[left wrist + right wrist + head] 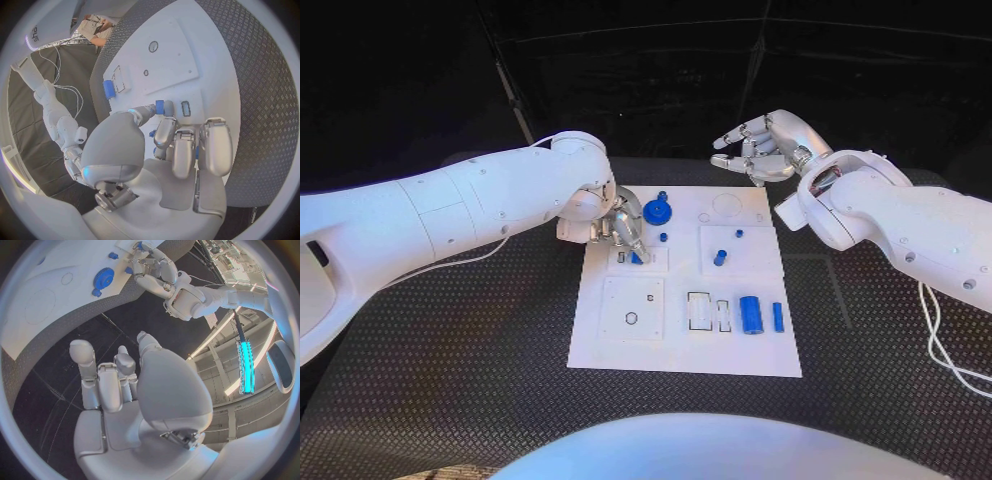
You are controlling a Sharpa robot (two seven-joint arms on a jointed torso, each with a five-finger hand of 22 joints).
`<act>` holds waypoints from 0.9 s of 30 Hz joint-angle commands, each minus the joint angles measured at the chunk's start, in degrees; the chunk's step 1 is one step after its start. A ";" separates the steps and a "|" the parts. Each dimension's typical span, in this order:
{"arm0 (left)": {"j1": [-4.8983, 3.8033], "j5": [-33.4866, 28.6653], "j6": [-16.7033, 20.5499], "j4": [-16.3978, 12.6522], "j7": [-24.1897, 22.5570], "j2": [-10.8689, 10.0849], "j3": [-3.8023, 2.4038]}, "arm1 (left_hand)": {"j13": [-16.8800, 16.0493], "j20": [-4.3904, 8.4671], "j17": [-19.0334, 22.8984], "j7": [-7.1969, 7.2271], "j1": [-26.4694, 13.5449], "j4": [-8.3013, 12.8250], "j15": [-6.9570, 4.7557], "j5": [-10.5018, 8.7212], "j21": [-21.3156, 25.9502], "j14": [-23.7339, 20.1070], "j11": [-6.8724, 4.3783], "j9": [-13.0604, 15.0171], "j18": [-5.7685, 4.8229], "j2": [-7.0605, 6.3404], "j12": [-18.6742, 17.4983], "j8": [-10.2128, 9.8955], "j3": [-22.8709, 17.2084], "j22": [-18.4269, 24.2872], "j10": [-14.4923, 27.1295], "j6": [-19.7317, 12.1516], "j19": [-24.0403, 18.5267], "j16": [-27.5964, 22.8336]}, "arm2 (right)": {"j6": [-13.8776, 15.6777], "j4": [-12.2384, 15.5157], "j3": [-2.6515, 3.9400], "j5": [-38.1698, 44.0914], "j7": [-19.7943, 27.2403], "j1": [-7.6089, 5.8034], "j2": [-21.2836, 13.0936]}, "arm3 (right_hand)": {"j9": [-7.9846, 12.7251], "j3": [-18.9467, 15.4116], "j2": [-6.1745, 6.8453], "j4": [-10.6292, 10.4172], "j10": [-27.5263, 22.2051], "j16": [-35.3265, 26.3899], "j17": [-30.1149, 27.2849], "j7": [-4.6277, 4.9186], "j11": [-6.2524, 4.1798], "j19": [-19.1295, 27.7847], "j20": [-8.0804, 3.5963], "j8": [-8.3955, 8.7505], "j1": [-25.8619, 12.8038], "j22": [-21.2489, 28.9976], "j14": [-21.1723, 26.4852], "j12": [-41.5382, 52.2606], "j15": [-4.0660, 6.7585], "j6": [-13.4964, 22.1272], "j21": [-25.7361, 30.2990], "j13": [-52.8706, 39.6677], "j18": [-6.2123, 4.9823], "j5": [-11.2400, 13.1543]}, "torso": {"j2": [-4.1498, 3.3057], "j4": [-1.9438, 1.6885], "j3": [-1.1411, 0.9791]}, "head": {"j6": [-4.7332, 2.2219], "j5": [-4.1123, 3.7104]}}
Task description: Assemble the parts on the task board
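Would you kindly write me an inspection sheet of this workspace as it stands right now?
Surface: black ridged table.
Job's things: white rectangular task board; blue gear-shaped part at its far end; large blue cylinder and thin blue pin lying side by side near its right edge; short blue peg mid-board.
Clutter: nothing seen.
Robot hands: left robot hand over the board's left edge, fingertips at a small blue part; right robot hand raised beyond the far end, holding nothing.
Cables: white cable trailing from the right arm.
Surroundings: dark backdrop.
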State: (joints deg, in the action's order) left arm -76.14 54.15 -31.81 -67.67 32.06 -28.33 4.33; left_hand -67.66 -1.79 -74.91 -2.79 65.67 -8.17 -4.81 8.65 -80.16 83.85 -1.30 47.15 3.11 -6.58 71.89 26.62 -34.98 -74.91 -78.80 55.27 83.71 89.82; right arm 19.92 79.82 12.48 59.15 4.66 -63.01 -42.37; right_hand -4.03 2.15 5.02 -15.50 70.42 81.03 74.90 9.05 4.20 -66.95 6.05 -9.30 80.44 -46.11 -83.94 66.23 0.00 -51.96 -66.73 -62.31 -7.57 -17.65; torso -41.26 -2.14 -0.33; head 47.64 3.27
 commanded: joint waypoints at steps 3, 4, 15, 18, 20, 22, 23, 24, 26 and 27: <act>-0.10 0.76 -0.60 0.10 0.44 0.15 0.04 | -0.02 -0.20 -15.09 0.00 -0.10 7.15 0.43 -0.02 0.24 6.15 -0.01 0.07 -0.18 0.72 -0.28 0.34 -6.57 -5.23 -0.26 -0.06 -0.33 0.18 | -0.30 0.08 0.03 0.04 0.38 -0.10 0.07 | 0.08 -0.45 0.01 -0.04 -0.42 -0.18 0.45 0.16 0.04 0.36 0.01 -0.37 -0.52 0.11 -2.58 0.13 0.16 0.40 0.41 -0.05 -0.56 -0.42 | -0.07 0.03 -0.03 | 0.08 -0.05; -0.10 1.03 -0.57 0.14 0.45 0.16 0.05 | -0.02 -0.20 -15.09 0.00 -0.13 7.14 0.43 -0.02 0.24 6.15 -0.01 0.08 -0.18 0.77 -0.28 0.34 -6.51 -5.23 -0.26 -0.06 -0.34 0.18 | -0.30 0.08 0.03 0.04 0.38 -0.10 0.06 | 0.08 -0.46 0.01 -0.04 -0.42 -0.18 0.45 0.16 0.04 0.36 0.01 -0.37 -0.53 0.12 -2.58 0.14 0.16 0.40 0.41 -0.06 -0.56 -0.43 | -0.06 0.03 0.00 | 0.13 -0.07; -0.09 3.81 -0.29 0.39 0.47 0.37 0.75 | -0.01 -0.23 -15.09 0.02 -0.35 7.15 0.44 -0.05 0.26 6.15 -0.01 0.12 -0.18 1.03 -0.27 0.33 -6.04 -5.24 -0.24 -0.03 -0.35 0.18 | -0.29 0.14 0.03 0.04 0.39 -0.10 0.07 | 0.08 -0.46 0.01 -0.04 -0.42 -0.18 0.45 0.16 0.04 0.36 0.01 -0.37 -0.53 0.12 -2.58 0.14 0.16 0.40 0.41 -0.06 -0.56 -0.43 | -0.02 0.00 -0.01 | 0.25 -0.06; -0.08 4.25 0.01 0.44 0.47 0.41 0.93 | -0.06 -0.23 -15.09 0.03 -0.42 7.15 0.44 -0.06 0.21 6.15 -0.01 0.13 -0.19 1.11 -0.22 0.33 -5.88 -5.29 -0.27 0.00 -0.31 0.18 | -0.29 0.16 0.03 0.04 0.40 -0.10 0.08 | 0.08 -0.46 0.01 -0.04 -0.42 -0.18 0.45 0.16 0.04 0.36 0.01 -0.37 -0.53 0.12 -2.58 0.14 0.16 0.40 0.41 -0.06 -0.56 -0.43 | 0.00 0.01 -0.01 | 0.25 -0.06; -0.08 4.50 0.36 0.44 0.48 0.42 1.00 | -0.11 -0.24 -15.09 0.05 -0.54 7.12 0.43 -0.06 0.23 6.15 -0.03 0.15 -0.19 1.28 -0.17 0.34 -5.64 -5.29 -0.29 0.06 -0.32 0.18 | -0.28 0.18 0.03 0.04 0.40 -0.10 0.07 | 0.08 -0.46 0.01 -0.04 -0.42 -0.18 0.45 0.16 0.04 0.36 0.01 -0.37 -0.53 0.12 -2.58 0.14 0.16 0.40 0.41 -0.06 -0.56 -0.43 | 0.02 0.02 -0.02 | 0.27 -0.05; -0.08 4.85 0.91 0.43 0.47 0.43 1.06 | -0.09 -0.24 -15.09 0.07 -0.63 7.08 0.43 -0.06 0.23 6.15 -0.04 0.17 -0.18 1.44 -0.17 0.35 -5.46 -5.30 -0.28 0.11 -0.32 0.18 | -0.27 0.20 0.03 0.04 0.40 -0.10 0.06 | 0.08 -0.46 0.01 -0.04 -0.42 -0.18 0.45 0.16 0.04 0.36 0.01 -0.37 -0.53 0.12 -2.58 0.14 0.16 0.40 0.41 -0.06 -0.56 -0.43 | 0.01 0.03 -0.05 | 0.25 -0.03; -0.08 4.96 1.19 0.43 0.47 0.43 1.08 | -0.11 -0.24 -15.09 0.08 -0.68 7.06 0.42 -0.06 0.21 6.15 -0.04 0.18 -0.19 1.55 -0.15 0.35 -5.34 -5.33 -0.29 0.14 -0.30 0.18 | -0.27 0.21 0.03 0.04 0.41 -0.10 0.06 | 0.08 -0.46 0.01 -0.04 -0.42 -0.18 0.45 0.16 0.04 0.36 0.01 -0.37 -0.53 0.12 -2.58 0.14 0.16 0.40 0.41 -0.06 -0.56 -0.43 | 0.00 0.02 -0.03 | 0.22 -0.03; -0.08 5.09 1.48 0.43 0.47 0.43 1.09 | -0.11 -0.24 -15.09 0.08 -0.70 7.05 0.42 -0.06 0.20 6.15 -0.05 0.18 -0.19 1.58 -0.15 0.36 -5.31 -5.33 -0.29 0.15 -0.30 0.18 | -0.27 0.23 0.03 0.04 0.40 -0.10 0.05 | 0.08 -0.46 0.01 -0.04 -0.42 -0.18 0.45 0.16 0.04 0.36 0.01 -0.37 -0.53 0.12 -2.58 0.14 0.16 0.40 0.41 -0.06 -0.56 -0.43 | -0.02 0.01 -0.04 | 0.21 -0.05; -0.07 5.28 1.99 0.42 0.48 0.44 1.11 | -0.13 -0.24 -15.09 0.10 -0.80 6.99 0.41 -0.05 0.17 6.15 -0.06 0.21 -0.20 1.77 -0.12 0.38 -5.14 -5.37 -0.31 0.22 -0.27 0.18 | -0.27 0.26 0.03 0.04 0.40 -0.10 0.05 | 0.08 -0.46 0.01 -0.04 -0.42 -0.18 0.45 0.16 0.04 0.36 0.01 -0.37 -0.53 0.12 -2.58 0.14 0.16 0.40 0.41 -0.06 -0.56 -0.43 | -0.03 -0.01 -0.03 | 0.20 -0.07; -0.07 5.39 2.27 0.42 0.48 0.44 1.12 | -0.11 -0.24 -15.09 0.11 -0.84 6.97 0.40 -0.05 0.15 6.15 -0.07 0.22 -0.21 1.87 -0.13 0.40 -5.06 -5.40 -0.30 0.24 -0.25 0.18 | -0.27 0.27 0.03 0.04 0.40 -0.10 0.04 | 0.08 -0.46 0.01 -0.04 -0.42 -0.18 0.45 0.16 0.04 0.36 0.01 -0.37 -0.53 0.12 -2.58 0.14 0.16 0.40 0.41 -0.06 -0.56 -0.43 | -0.03 0.00 -0.03 | 0.21 -0.04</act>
State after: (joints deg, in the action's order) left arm -76.51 57.17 -30.86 -67.44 31.77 -27.85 5.17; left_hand -67.74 -1.79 -74.91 -2.92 64.58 -7.09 -4.81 8.41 -80.16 83.85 -1.20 47.27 3.10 -5.55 71.89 26.93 -34.48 -74.91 -78.70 55.18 83.71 89.83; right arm 19.87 79.92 12.48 59.15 4.66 -63.01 -42.36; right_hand -4.03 2.00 5.02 -15.65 70.42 81.03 74.93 9.05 4.20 -66.95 6.05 -9.30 80.44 -46.05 -83.94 66.23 0.00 -51.96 -66.51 -62.31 -7.58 -17.87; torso -41.28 -2.12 -0.35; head 47.86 3.20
